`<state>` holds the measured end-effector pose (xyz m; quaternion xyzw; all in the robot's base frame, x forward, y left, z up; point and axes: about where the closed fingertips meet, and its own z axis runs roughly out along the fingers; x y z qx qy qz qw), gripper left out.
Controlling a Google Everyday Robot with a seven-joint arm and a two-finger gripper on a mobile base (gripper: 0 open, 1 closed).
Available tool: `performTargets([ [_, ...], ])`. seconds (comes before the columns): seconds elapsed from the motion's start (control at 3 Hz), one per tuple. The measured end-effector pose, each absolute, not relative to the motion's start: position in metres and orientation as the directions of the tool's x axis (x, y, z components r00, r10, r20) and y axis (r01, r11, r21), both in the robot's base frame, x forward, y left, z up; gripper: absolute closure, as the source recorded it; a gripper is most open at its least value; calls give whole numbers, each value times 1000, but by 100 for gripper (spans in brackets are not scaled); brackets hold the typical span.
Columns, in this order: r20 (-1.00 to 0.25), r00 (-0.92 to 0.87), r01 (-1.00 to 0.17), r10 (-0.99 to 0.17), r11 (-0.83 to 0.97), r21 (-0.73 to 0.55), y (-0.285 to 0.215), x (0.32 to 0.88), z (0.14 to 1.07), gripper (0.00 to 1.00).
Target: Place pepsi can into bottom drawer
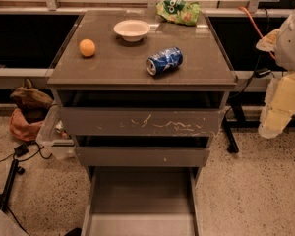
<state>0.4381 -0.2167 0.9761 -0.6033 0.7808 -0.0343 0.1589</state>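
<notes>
Cabinet [118, 65]: flat brown top, 3 drawers stacked under it, standing on speckled floor [246, 191].
Bottom drawer [142, 200]: pulled far out toward cam, floor of tray bare, nothing in it.
Upper drawer [137, 122]: scratched front, dark gap above it. Middle drawer [142, 156]: plain front, also a dark gap above.
Robot arm [291, 36]: white, at right edge of view, off to the side of the cabinet.
Gripper [278, 114]: cream-coloured, hangs down below the arm at the right, higher than the cabinet top, beside the cabinet's right side, not touching it. Well apart from the can. Open or closed: open. Nothing visibly in it.
Clear bin [51, 136]: on floor against cabinet's left side. Brown/red bag [27, 112] behind it.
Chip bag [178, 11]: green, crinkled, back right corner of top.
Bowl [132, 30]: white, upright, back centre, near chip bag but apart.
Pepsi can [164, 61]: blue w/ white markings, lying on its side on cabinet top, right of centre, silver end facing front-left. Not in the drawer.
Orange [87, 47]: left side of top, well apart from can.
</notes>
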Motion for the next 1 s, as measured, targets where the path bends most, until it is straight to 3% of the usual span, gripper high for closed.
performTargets([
  [0.67,-257,-182,-934,-949,249,-257,-215,455,967,0],
  [1.0,-315,-109,-934,-943,205,-291,-215,503,955,0],
])
